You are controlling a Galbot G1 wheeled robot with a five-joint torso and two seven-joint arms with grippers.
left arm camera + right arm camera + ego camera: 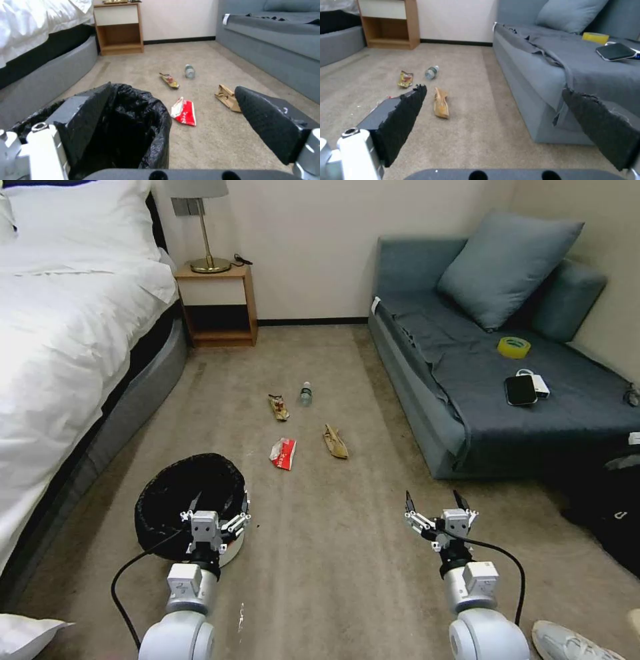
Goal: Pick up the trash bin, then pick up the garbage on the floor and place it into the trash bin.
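Observation:
The trash bin (175, 499), white with a crinkled black bag (133, 120), stands on the carpet floor (333, 580) at my front left. My left gripper (215, 517) (170, 100) is open at its near right rim, one finger over the opening and the other outside. The garbage lies farther ahead: a red-and-white packet (284, 453) (184, 112), a tan wrapper (335, 441) (441, 103), a dark snack wrapper (279, 407) (170, 80) and a small bottle (306, 393) (432, 72). My right gripper (433, 503) (495, 91) hangs open above bare carpet, short of the tan wrapper.
A white bed (60, 347) runs along the left, and a wooden nightstand (217, 303) stands at the back wall. A grey sofa (427, 413) on the right carries a yellow tape roll (514, 347) and a phone (521, 389). A shoe (573, 643) shows at the bottom right.

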